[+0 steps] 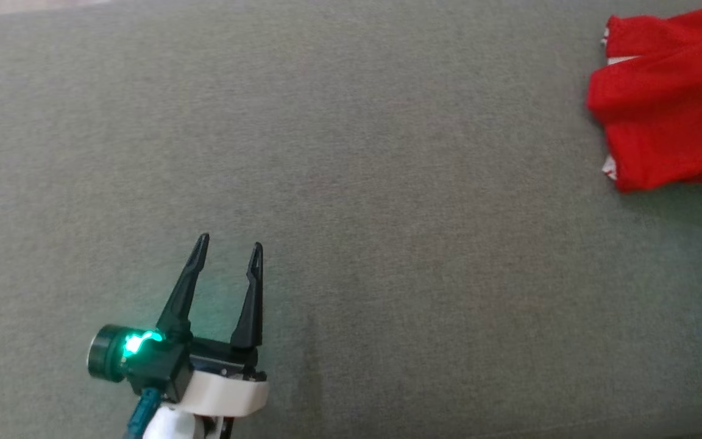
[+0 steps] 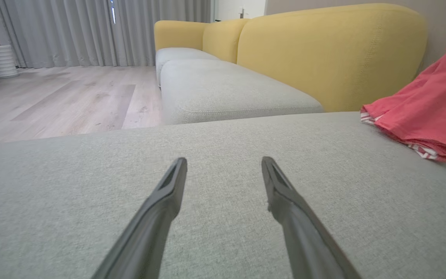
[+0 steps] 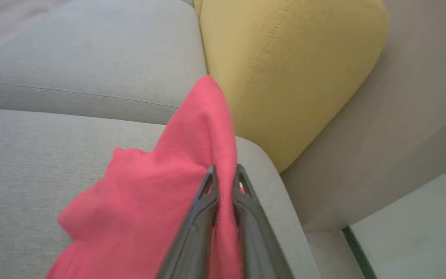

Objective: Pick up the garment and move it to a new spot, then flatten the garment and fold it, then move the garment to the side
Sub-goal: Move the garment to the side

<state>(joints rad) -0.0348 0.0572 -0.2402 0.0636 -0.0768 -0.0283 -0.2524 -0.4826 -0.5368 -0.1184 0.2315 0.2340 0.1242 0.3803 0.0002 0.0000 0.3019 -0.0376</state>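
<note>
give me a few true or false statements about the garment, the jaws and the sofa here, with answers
1. The right jaws are shut on the red garment. True.
2. The left jaws hold a corner of the garment. False: they stand open over the bare grey cushion, holding nothing.
3. In the head view the garment lies at the left edge. False: it lies at the upper right edge.
4. The sofa's backrest is yellow. True.
</note>
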